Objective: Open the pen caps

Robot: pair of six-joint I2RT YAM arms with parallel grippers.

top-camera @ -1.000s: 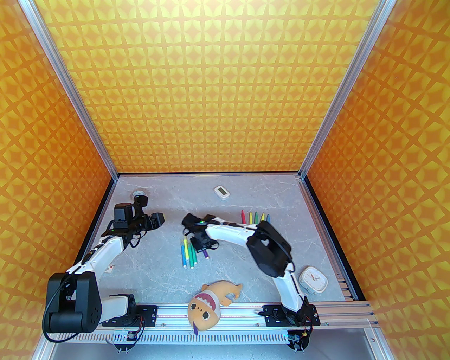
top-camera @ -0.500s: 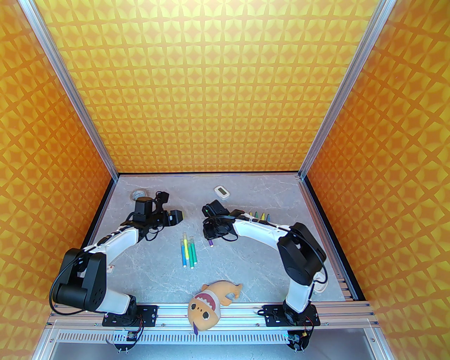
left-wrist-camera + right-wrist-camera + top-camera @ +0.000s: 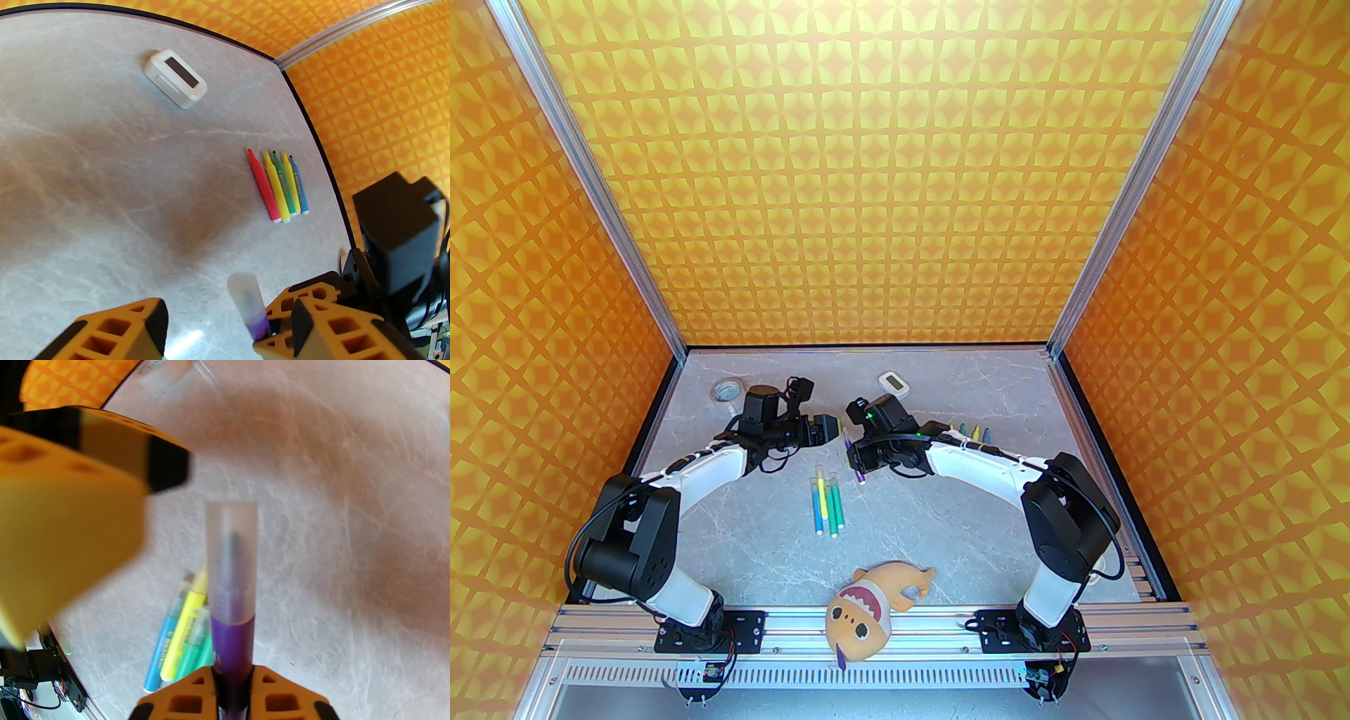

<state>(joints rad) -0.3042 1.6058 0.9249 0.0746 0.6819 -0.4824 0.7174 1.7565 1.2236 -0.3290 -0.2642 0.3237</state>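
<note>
- Grip: the right fingers (image 3: pixel 182 694) are clamping shut on the barrel of a slim purple marker pen (image 3: pixel 232 637), holding it up off the grey marbled counter (image 3: pixel 942 534).
- A frosted, translucent whitish cap (image 3: pixel 232 550) is sitting fully over that pen's tip, so this one is waiting to be opened.
- The left fingers (image 3: pixel 116 330) are standing partly open and gripping nothing. In the left wrist view they are flanking the cap, one pad just beside it. Whether the cap is truly lying between the pads I cannot tell.
- Below, near the counter's middle, about four capped pens (image 3: pixel 826 503) in blue, yellow and teal are lying side by side, pale caps showing at one end.
- Farther out, toward the counter's far right side, five uncapped pens (image 3: pixel 277 186) in red, yellow, green, yellow and blue are lying in a neat row with bare pointed tips.
- Judging by that, roughly half the job is looking done: five opened, one in hand, about four remaining.
</note>
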